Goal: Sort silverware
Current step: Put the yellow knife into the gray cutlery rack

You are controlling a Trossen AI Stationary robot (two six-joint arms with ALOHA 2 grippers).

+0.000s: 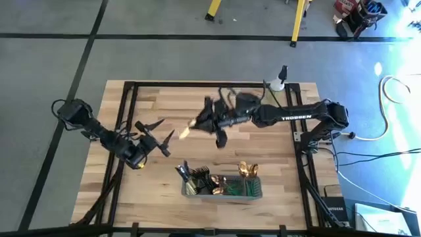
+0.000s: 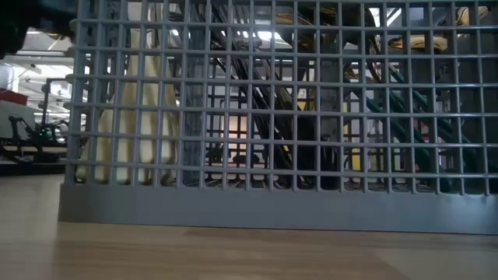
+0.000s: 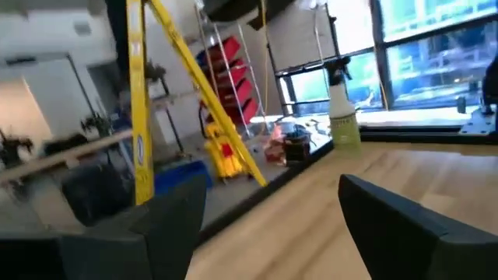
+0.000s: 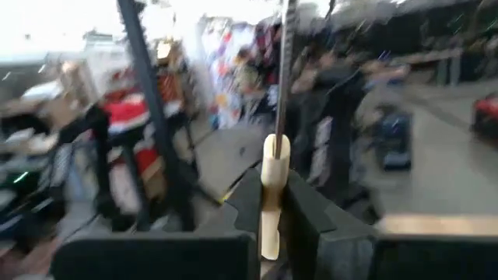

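Table (image 1: 164, 99) first: a pale wooden top, mostly bare, and on it near the front edge sits the grey wire-mesh caddy (image 1: 222, 187), filling the low view with its grid. Right arm (image 1: 289, 117) reaches in from the right across the middle of the table, and the left arm (image 1: 99, 131) waits on the left side, its left gripper (image 1: 158, 139) spread wide with nothing between the fingers (image 3: 405, 225).

Now the action: the right gripper (image 1: 205, 120) is up over the table centre, well behind the caddy, and it has a cream-handled piece (image 4: 272, 190) pinched between its fingers, cream handle in the grip, dark slim shaft pointing away. From above, the pale end shows just left of the gripper. Knife, fork or spoon? Cannot tell.

Over to the caddy's load: dark pieces with cream handles (image 1: 191, 176) stand at its left end, gold ones (image 1: 247, 170) rise toward the right, and green-handled pieces (image 1: 231, 189) stand at the right end, under the gold ones. No loose silverware shows on the wood anywhere.

So by my read the sort is far along, perhaps down to this one held piece; what is left is carrying it forward and dropping it in, most likely with the other cream handles at the left end. Small spray bottle (image 1: 281, 76) stands untouched at the far right edge.
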